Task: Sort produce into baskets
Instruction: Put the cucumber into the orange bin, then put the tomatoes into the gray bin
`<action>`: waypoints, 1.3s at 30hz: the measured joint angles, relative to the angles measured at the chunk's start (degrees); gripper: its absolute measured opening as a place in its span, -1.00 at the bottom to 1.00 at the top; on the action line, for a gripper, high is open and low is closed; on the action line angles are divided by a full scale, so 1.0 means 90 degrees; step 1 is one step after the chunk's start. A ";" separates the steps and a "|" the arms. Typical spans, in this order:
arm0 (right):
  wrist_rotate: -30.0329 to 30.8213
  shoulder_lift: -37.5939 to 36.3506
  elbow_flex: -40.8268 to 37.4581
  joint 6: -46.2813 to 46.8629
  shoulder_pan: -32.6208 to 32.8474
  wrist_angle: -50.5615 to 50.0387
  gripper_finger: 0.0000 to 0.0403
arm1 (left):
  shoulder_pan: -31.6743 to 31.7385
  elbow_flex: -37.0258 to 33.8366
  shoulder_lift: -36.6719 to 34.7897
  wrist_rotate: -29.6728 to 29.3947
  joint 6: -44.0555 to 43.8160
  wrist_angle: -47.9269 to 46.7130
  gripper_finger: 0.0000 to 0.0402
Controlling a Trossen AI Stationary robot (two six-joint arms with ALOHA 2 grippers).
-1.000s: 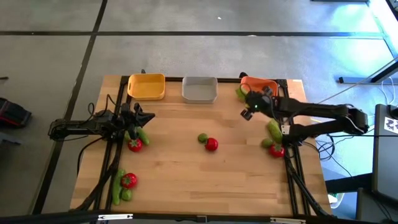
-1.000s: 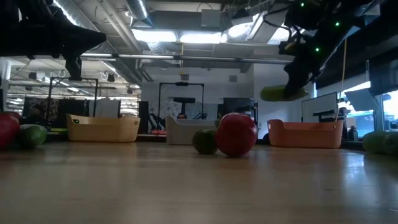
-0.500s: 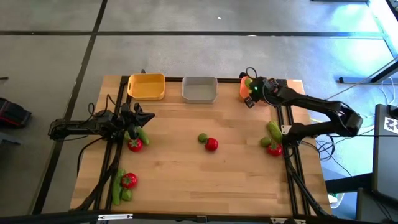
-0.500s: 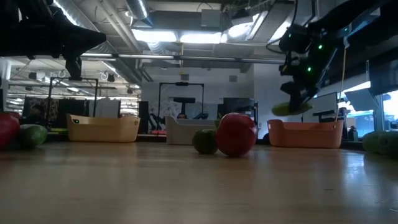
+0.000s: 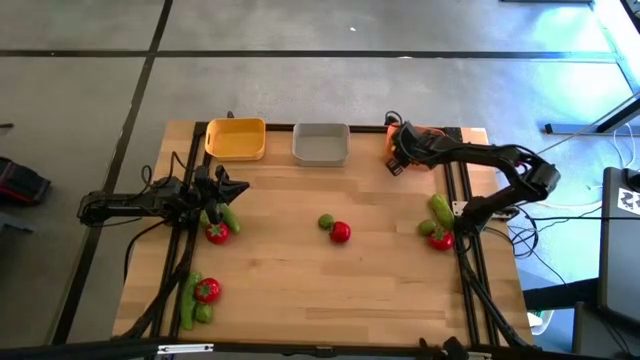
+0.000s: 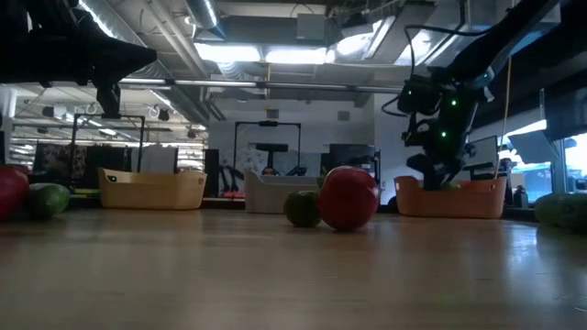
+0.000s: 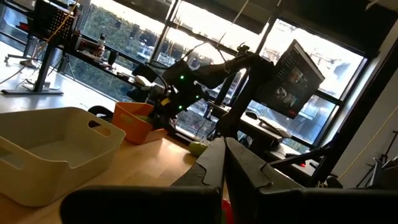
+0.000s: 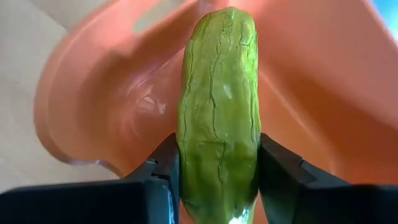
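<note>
Orange basket (image 5: 430, 133) at the desk's (image 5: 300, 280) far right corner: in the high view the right pincer (image 5: 400, 150) hangs at its rim; three baskets, four tomatoes and some seven green pieces show. In the low view it dips into the basket. The left wrist view shows the left pincer (image 7: 225, 163) clenched, empty, above the desk's left side. In the right wrist view the fingers clamp a cucumber (image 8: 219, 112) mid-length above the tray; it looks light, stiff, slightly slick.
</note>
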 joint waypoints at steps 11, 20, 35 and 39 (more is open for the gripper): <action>0.0227 -0.0001 0.0000 -0.0157 0.0000 0.0055 0.22 | 0.0000 -0.0001 0.0001 0.0000 -0.0002 0.0049 -0.96; -0.0560 -0.0531 0.0561 -0.0182 0.0018 -0.0731 0.29 | 0.0000 0.0001 -0.0001 0.0002 -0.0005 0.0049 -0.96; -0.1995 -0.1299 0.0935 -0.0153 0.2174 0.0158 0.30 | 0.0000 0.0001 0.0000 0.0002 0.0002 0.0019 -0.96; -0.2000 -0.1282 0.0933 -0.0155 0.2755 0.0532 0.30 | 0.0000 0.0001 -0.0001 0.0002 0.0002 0.0019 -0.96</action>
